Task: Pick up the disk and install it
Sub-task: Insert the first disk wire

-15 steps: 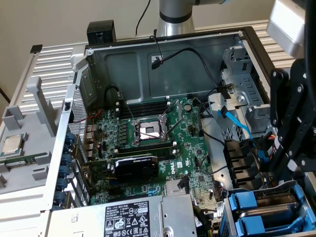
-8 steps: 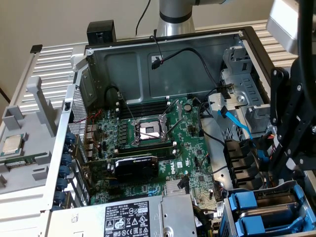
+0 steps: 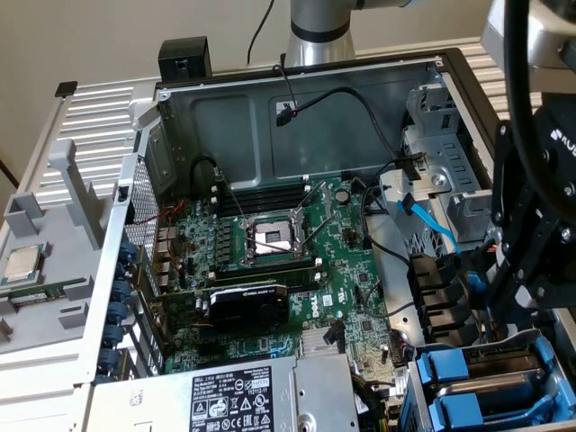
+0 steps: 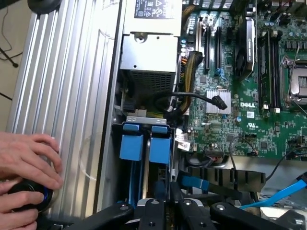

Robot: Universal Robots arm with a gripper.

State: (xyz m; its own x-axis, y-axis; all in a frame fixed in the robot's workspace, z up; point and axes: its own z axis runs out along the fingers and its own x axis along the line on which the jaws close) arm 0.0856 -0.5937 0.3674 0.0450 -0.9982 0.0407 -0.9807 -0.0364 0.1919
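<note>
Two blue-framed drive carriers stand side by side in the drive bay (image 3: pixel 423 373) at the case's front corner. I take the carrier nearer the motherboard for the disk (image 4: pixel 159 146); its blue frame (image 3: pixel 468 409) and a strip of grey metal show, and its label is hidden. My gripper (image 4: pixel 168 199) hangs right over the end of this disk with its black fingers (image 4: pixel 156 211) drawn close together, and I cannot tell whether they touch it. In the exterior view the gripper (image 3: pixel 526 270) hangs low at the right, just above the bay.
The open case holds the motherboard (image 3: pixel 297 270), a graphics card (image 3: pixel 247 306), the grey power-supply box (image 3: pixel 243 400), and black and blue cables (image 3: pixel 432 225) beside the bay. A person's hand (image 4: pixel 26 155) rests on a black round knob (image 4: pixel 26 196) outside the case. A small processor chip (image 3: pixel 22 264) lies on a grey tray.
</note>
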